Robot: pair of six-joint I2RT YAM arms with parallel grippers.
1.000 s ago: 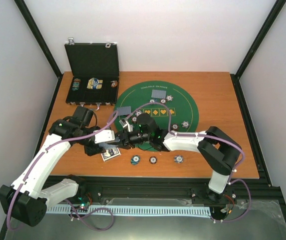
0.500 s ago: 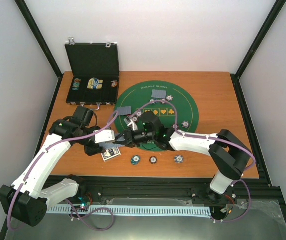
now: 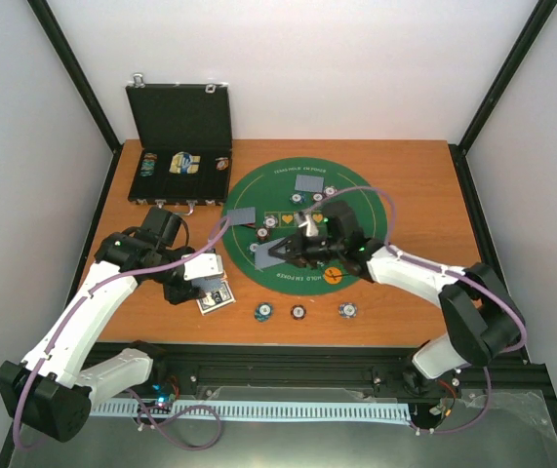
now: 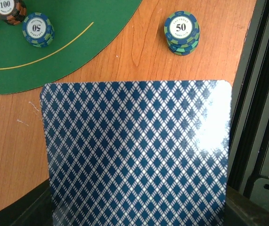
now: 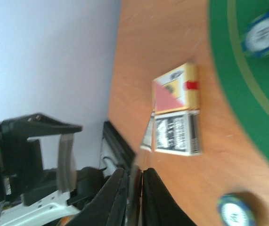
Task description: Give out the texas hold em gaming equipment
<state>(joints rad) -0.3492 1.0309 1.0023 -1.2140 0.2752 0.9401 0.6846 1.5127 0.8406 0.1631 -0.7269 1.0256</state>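
R pincer point(image 3: 290, 249) pinches one blue-check-backed playing card point(image 3: 263, 257) low over the round green felt mat point(image 3: 356, 210). L pincer point(image 3: 200, 273) holds the blue-check card stack point(image 4: 134, 155), near the table's front edge. Tip: go slow & lay it flat, not on the small striped round poker chips point(image 3: 270, 222).

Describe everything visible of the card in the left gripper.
The card shows its back: a blue-and-white diamond lattice, rounded corners, glossy with glare on its right side. It is flat and unbent. The left gripper holds one end, above the wooden table just off the green mat. Whether more cards lie under it cannot be told.
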